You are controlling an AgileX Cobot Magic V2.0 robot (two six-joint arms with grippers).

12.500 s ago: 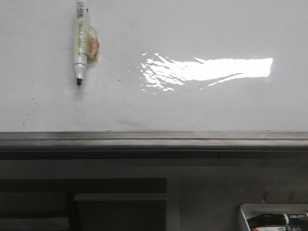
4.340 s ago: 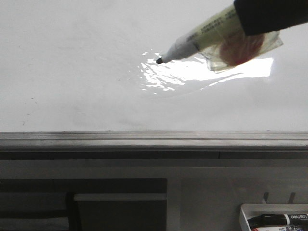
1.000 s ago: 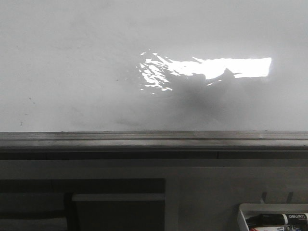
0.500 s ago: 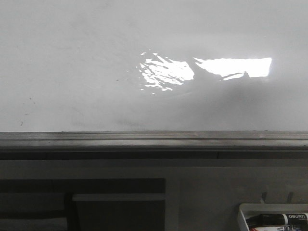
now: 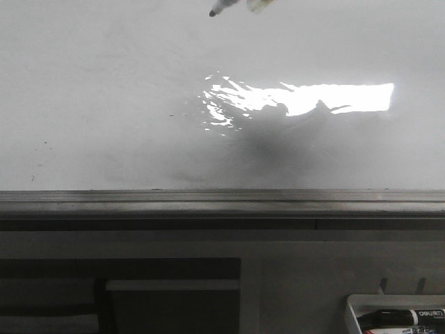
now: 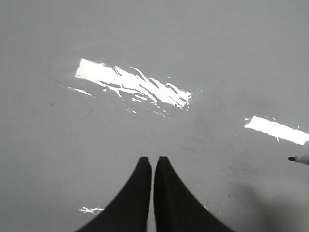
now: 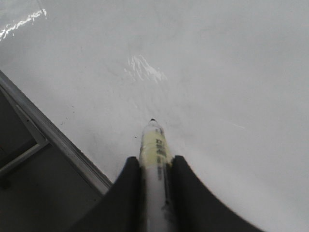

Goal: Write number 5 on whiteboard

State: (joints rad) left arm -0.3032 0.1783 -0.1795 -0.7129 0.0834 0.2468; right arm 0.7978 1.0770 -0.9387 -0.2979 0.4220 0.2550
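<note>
The whiteboard (image 5: 104,104) fills the upper part of the front view, glossy white with a bright glare patch. I see no number 5 on it; the surface carries only faint specks. My right gripper (image 7: 155,160) is shut on a white marker (image 7: 153,137) with a yellowish label, its black tip held a little above the whiteboard (image 7: 217,72). In the front view only the marker (image 5: 221,8) tip pokes in at the top edge. My left gripper (image 6: 152,159) is shut and holds nothing, hovering over the whiteboard (image 6: 217,58). The marker (image 6: 299,159) tip shows at that view's edge.
A grey metal rail (image 5: 222,198) runs along the board's near edge, seen also as the rail (image 7: 53,137) in the right wrist view. Below it at the front right stands a small white tray (image 5: 351,306) holding a black marker (image 5: 403,316).
The marker tip has come into the front view at the top edge, where nothing showed before. The arm's shadow on the board has darkened again and sits slightly further left.
</note>
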